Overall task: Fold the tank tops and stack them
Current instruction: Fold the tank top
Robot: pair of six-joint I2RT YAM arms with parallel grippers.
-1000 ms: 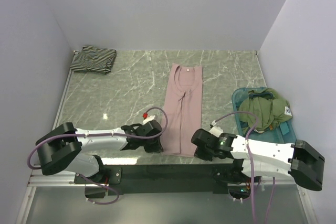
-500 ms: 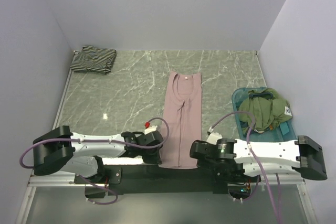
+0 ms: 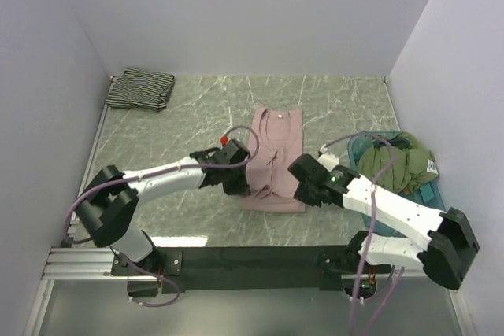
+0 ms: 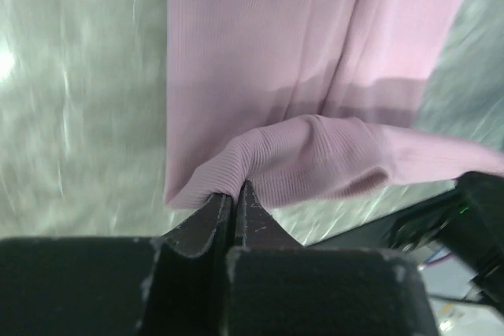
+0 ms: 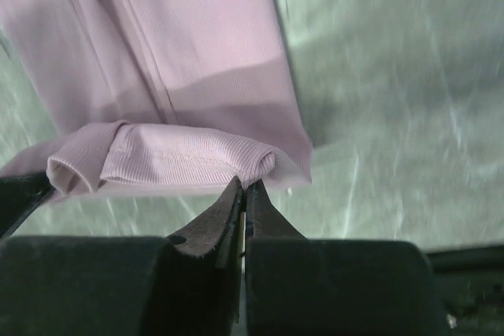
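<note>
While the left claw (image 4: 235, 194) pinches the pink tank top (image 3: 276, 141) by its hem, the right claw (image 5: 245, 191) does likewise.

A robot lab cell: bare walls (image 3: 236, 13) enclosing a marble tabletop (image 3: 181, 139).

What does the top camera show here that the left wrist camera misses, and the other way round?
Only the top camera: the folded striped top in the far left corner, the teal tray of green clothes at the right, and the whole pink top with the right hand at its near right corner. Only the left wrist: the fingers pressed shut on a ribbed fold of hem, held above the fabric beyond. Both: the pink top, the marbled table, the left hand.
</note>
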